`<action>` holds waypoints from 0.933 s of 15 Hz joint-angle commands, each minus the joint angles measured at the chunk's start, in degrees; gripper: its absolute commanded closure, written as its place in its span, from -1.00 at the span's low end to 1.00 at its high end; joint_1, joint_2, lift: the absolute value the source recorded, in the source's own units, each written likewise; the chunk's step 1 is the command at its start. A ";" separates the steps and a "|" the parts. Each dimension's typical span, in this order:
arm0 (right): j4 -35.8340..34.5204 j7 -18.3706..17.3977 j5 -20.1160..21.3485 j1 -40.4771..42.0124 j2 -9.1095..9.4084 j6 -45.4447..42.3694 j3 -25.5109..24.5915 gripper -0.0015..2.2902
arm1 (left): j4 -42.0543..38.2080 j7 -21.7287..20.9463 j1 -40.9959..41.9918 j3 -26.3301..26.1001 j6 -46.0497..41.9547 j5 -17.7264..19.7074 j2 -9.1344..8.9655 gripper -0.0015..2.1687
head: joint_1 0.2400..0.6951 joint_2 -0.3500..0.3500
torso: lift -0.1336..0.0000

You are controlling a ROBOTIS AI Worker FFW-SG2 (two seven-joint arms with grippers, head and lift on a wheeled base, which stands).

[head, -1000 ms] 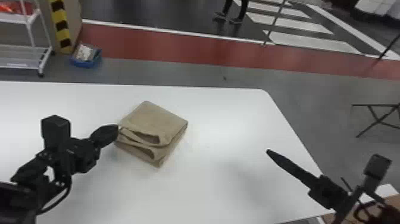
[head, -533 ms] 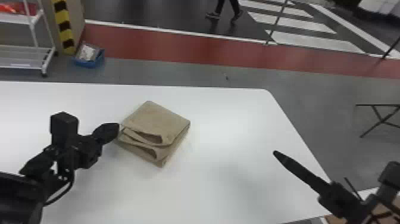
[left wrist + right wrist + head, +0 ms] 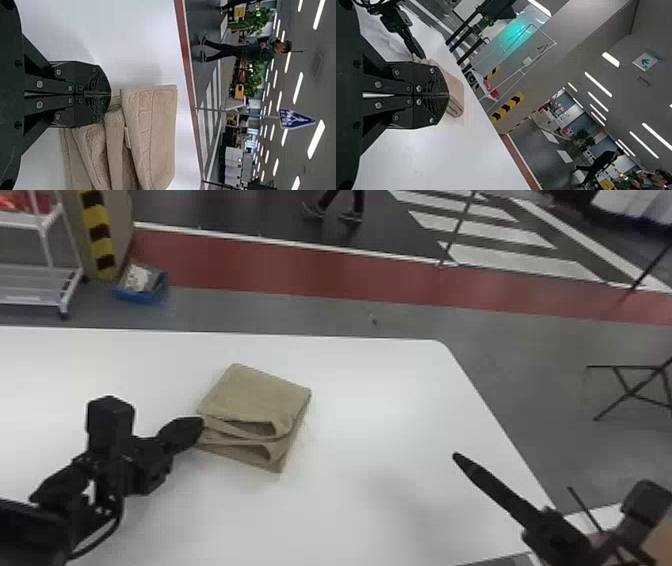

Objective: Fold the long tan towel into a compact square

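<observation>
Tan towel (image 3: 257, 390) on white table (image 3: 380, 400), perhaps cart (image 3: 30, 300) beyond.

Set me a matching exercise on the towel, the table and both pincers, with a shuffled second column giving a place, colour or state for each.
Column one
1. Towel
2. Left pincer
3. Table
4. Right pincer

Column two
A. White, with a rounded far right corner
B. Shut, well off to the towel's right
C. Tan, folded in layers
D. Shut, close by the towel's left side

Right pairs: 1-C, 2-D, 3-A, 4-B
</observation>
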 commanded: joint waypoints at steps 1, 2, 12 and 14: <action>1.48 0.30 0.17 -0.34 0.00 -1.22 0.06 0.89 | -7.64 -0.26 3.67 0.48 5.10 0.35 0.50 0.91 | 1.00 -0.93 | -0.86; 2.10 0.39 0.26 -0.60 0.00 -1.57 0.15 0.89 | -10.90 -0.53 4.90 0.75 8.79 0.71 0.59 0.91 | 1.00 -0.97 | -0.86; 5.35 1.27 0.70 -2.45 -0.44 -3.68 0.41 0.89 | -22.06 1.76 11.32 1.89 14.42 1.67 0.76 0.90 | 1.00 -1.00 | -0.86; 5.18 0.57 4.48 -4.82 -1.23 -3.15 2.17 0.88 | -26.80 3.60 12.81 5.49 14.42 2.46 0.94 0.90 | 1.00 -1.00 | -0.86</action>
